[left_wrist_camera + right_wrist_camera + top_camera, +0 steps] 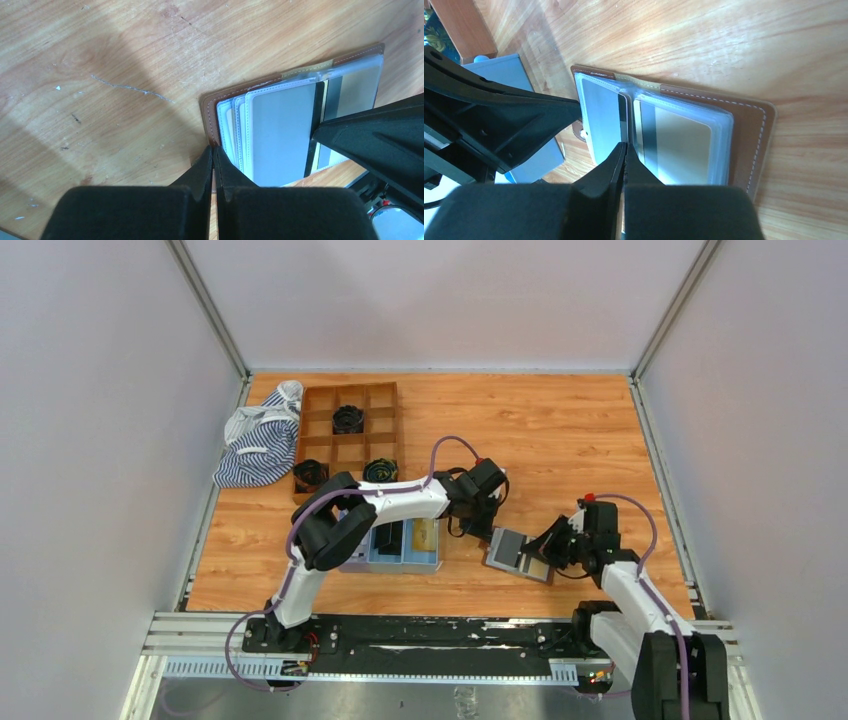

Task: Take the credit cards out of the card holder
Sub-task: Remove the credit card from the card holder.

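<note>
Looking down from the overhead camera, the card holder [512, 550] lies open on the table, right of the blue tray [405, 562] and between the two arms. The left gripper [487, 532] sits at its far left edge and the right gripper [543, 548] at its middle. Something flat and tan lies in the tray's right compartment, but whether it is a card is too small to tell. A wooden grid box [302, 430] and a striped cloth [258, 445] sit side by side at the back left.

The left wrist camera shows the left gripper [214, 155] with its fingers pressed together, tips at the brown leather edge [209, 115] near the holder's corner. It looks like it is pinning or nipping that edge to steady the holder, though I cannot tell if leather is really between the tips. A grey card [282, 135] and a gold card [357, 87] sit in clear sleeves.

The right wrist camera shows the right gripper [624, 152] likewise clenched, with its tips on the dark strip at the fold between the grey card [601, 115] and the gold card [679, 140]. Whether it grips a sleeve, a card edge or nothing is not clear.

By my reading the task is early. The holder is open and braced, yet at least two cards remain inside, with more sleeves fanned beneath. Each card has to be slid out.
</note>
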